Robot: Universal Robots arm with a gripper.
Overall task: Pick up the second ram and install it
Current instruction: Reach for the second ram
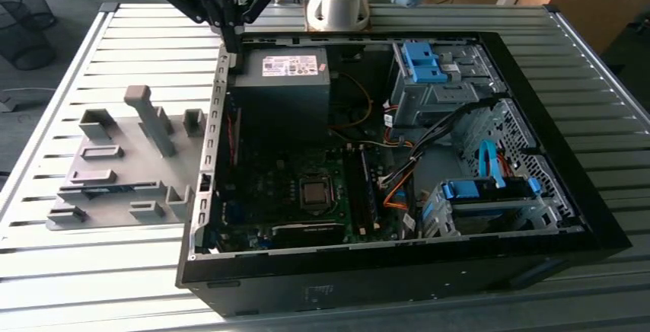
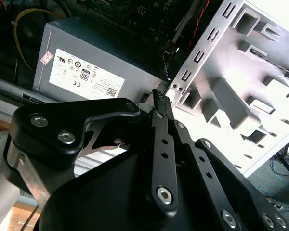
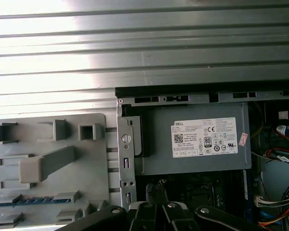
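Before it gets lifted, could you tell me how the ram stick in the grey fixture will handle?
The ram stick is a thin flat board, so probably stiff and light. Standing on edge in a slot of the grey fixture, it seems unlikely to tip or roll. Its slim edge looks easy to damage if squeezed hard.

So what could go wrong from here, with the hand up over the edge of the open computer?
The black hand hangs close to the computer's perforated metal wall; dropping straight down might clip it. The green-blue memory stick lies low in the grey plastic fixture, near a tall grey post that could get bumped. Orange and black cables run beside the dark memory slots and might snag.
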